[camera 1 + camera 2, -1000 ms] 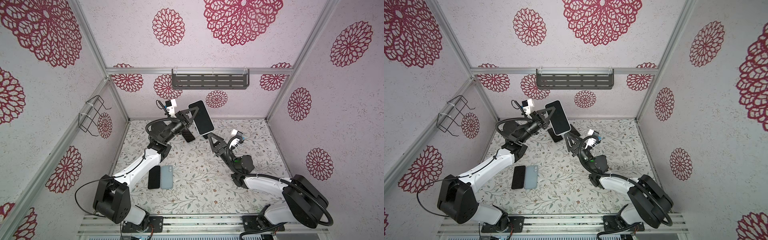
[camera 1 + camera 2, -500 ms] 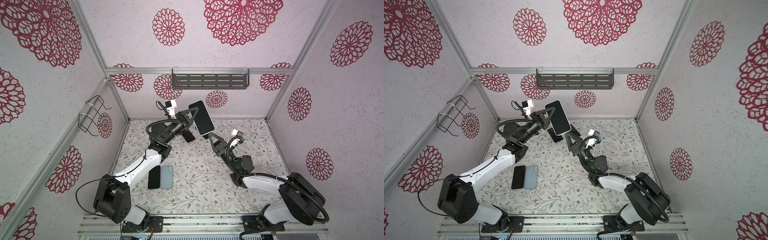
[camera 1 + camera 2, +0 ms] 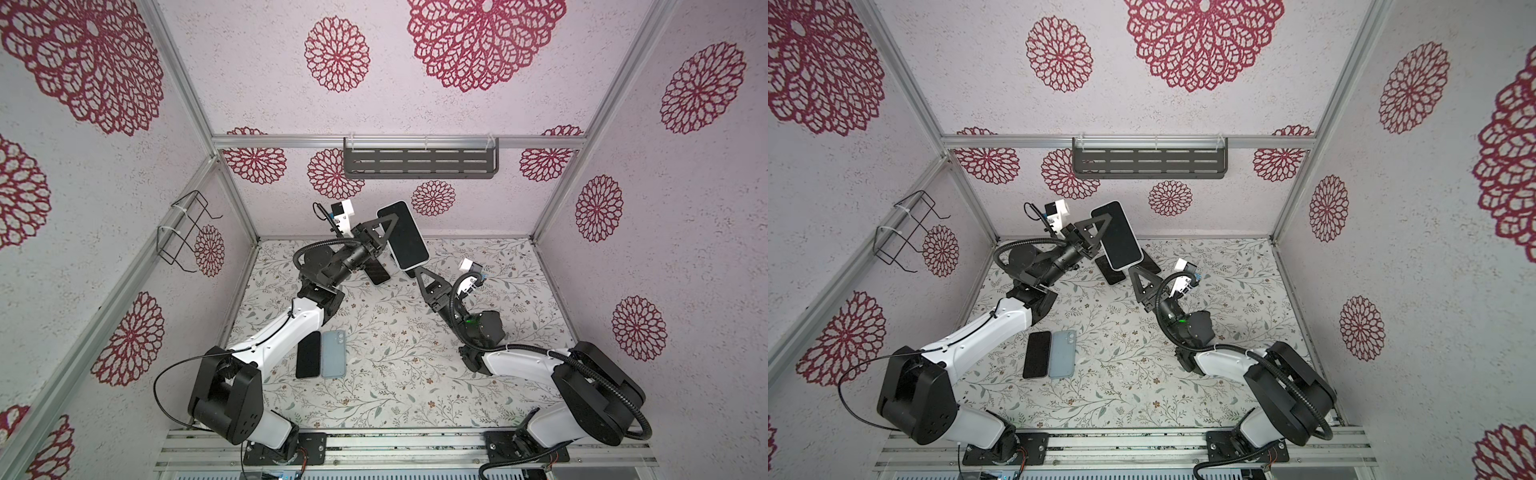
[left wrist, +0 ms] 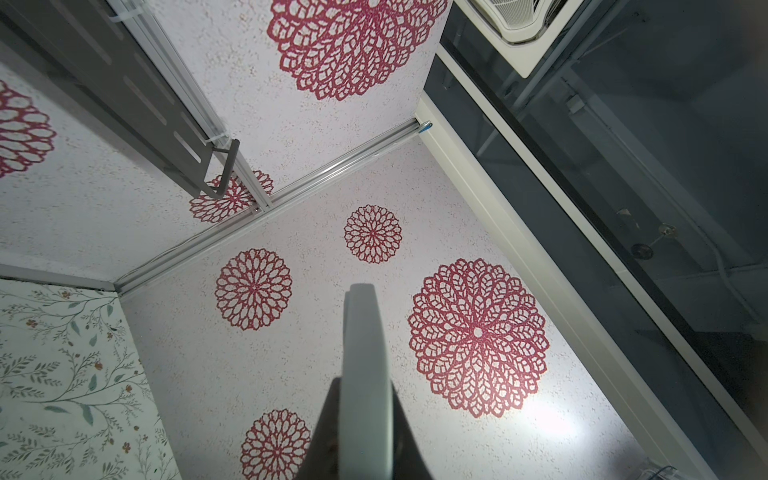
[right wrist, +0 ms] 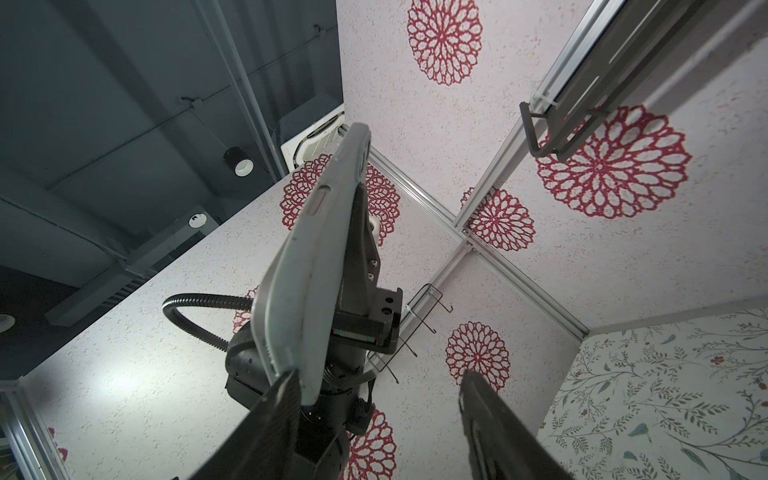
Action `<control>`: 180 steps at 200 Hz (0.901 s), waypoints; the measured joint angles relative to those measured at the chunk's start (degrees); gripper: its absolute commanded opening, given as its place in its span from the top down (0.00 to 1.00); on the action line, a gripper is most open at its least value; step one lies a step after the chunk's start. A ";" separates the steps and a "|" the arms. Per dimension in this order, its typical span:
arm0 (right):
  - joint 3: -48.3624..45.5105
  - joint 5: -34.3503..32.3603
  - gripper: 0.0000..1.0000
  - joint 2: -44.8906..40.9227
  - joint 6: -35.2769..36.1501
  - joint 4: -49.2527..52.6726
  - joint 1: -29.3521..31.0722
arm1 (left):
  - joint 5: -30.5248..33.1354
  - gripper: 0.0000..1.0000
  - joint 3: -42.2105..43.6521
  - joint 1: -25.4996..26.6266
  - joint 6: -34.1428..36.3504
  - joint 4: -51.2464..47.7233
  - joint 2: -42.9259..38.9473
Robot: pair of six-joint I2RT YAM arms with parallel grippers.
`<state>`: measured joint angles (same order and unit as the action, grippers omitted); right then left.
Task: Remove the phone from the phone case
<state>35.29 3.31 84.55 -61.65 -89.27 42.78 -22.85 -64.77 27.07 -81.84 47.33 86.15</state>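
Observation:
The phone (image 3: pixel 403 235) (image 3: pixel 1120 235), dark screen up, sits in a pale grey phone case and is held in the air above the table's back. My left gripper (image 3: pixel 384 232) (image 3: pixel 1096 232) is shut on it at one long edge. In the left wrist view the case's edge (image 4: pixel 365 353) runs between the two fingers. My right gripper (image 3: pixel 417 272) (image 3: pixel 1136 272) is open just below the phone's lower end. In the right wrist view one finger (image 5: pixel 282 399) lies against the case's (image 5: pixel 316 257) lower corner, and the other finger (image 5: pixel 478 399) stands well apart.
A bare black phone (image 3: pixel 308 355) and a light blue case (image 3: pixel 333 353) lie side by side by the left arm. Dark flat items (image 3: pixel 376 272) lie on the table under the raised phone. A grey shelf (image 3: pixel 419 162) hangs on the back wall and a wire rack (image 3: pixel 183 232) on the left wall.
The right arm has shifted very slightly. The left gripper and the phone have stayed put.

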 measured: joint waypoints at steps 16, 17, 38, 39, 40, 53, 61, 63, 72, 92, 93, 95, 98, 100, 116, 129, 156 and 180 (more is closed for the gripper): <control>0.02 0.04 0.36 0.00 0.00 0.00 0.00 | 0.11 1.00 0.09 0.00 0.02 0.00 0.00; 0.02 0.04 0.36 0.00 0.00 0.00 0.00 | 0.11 1.00 0.09 0.00 0.02 0.00 0.02; 0.07 0.20 0.36 0.00 -0.02 0.00 0.00 | 0.24 1.00 0.09 0.00 0.20 0.00 0.02; 0.07 0.20 0.36 0.00 -0.02 0.00 0.00 | 0.24 1.00 0.09 0.00 0.22 0.00 0.02; 0.07 0.20 0.36 0.00 -0.02 0.00 0.00 | 0.24 1.00 0.09 0.00 0.22 0.00 0.00; 0.07 0.20 0.36 0.00 -0.02 0.00 0.00 | 0.24 1.00 0.09 0.00 0.22 0.02 0.04; 0.07 0.20 0.36 0.00 -0.02 0.00 0.00 | 0.24 1.00 0.09 0.00 0.20 0.09 0.04; 0.07 0.20 0.36 0.00 -0.02 0.00 0.00 | 0.24 1.00 0.09 0.00 0.22 0.11 0.04; 0.07 0.22 0.36 0.00 -0.04 0.00 0.00 | 0.24 1.00 0.13 0.00 0.22 0.26 0.07; 0.07 0.42 0.36 0.00 -0.07 0.00 0.00 | 0.50 1.00 0.66 0.00 0.20 0.70 0.07; 0.07 0.42 0.36 0.00 -0.07 0.02 0.00 | 0.50 1.00 0.68 0.00 0.20 0.72 0.07; 0.07 0.42 0.36 0.00 -0.07 0.02 0.00 | 0.52 1.00 0.76 0.00 0.20 0.79 0.07; 0.07 0.44 0.36 0.00 -0.07 0.04 0.00 | 0.59 1.00 0.83 0.00 0.20 0.85 0.07; 0.07 0.46 0.36 0.00 -0.07 0.04 0.00 | 0.61 1.00 0.87 0.00 0.22 0.85 0.09; 0.07 0.57 0.36 -0.02 -0.09 0.00 0.00 | 0.81 1.00 0.98 0.00 0.24 0.85 0.17; 0.07 0.59 0.36 -0.02 -0.15 0.00 0.00 | 0.98 1.00 1.03 0.00 0.24 0.85 0.17; 0.07 0.59 0.36 -0.02 -0.50 0.00 0.00 | 1.09 1.00 1.03 0.00 0.26 0.87 0.20; 0.07 0.52 0.36 -0.02 -0.55 0.00 0.00 | 1.03 1.00 1.03 0.02 0.26 1.46 0.37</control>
<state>35.35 3.84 84.53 -62.19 -89.27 42.78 -21.82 -63.75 27.09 -81.58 48.80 86.52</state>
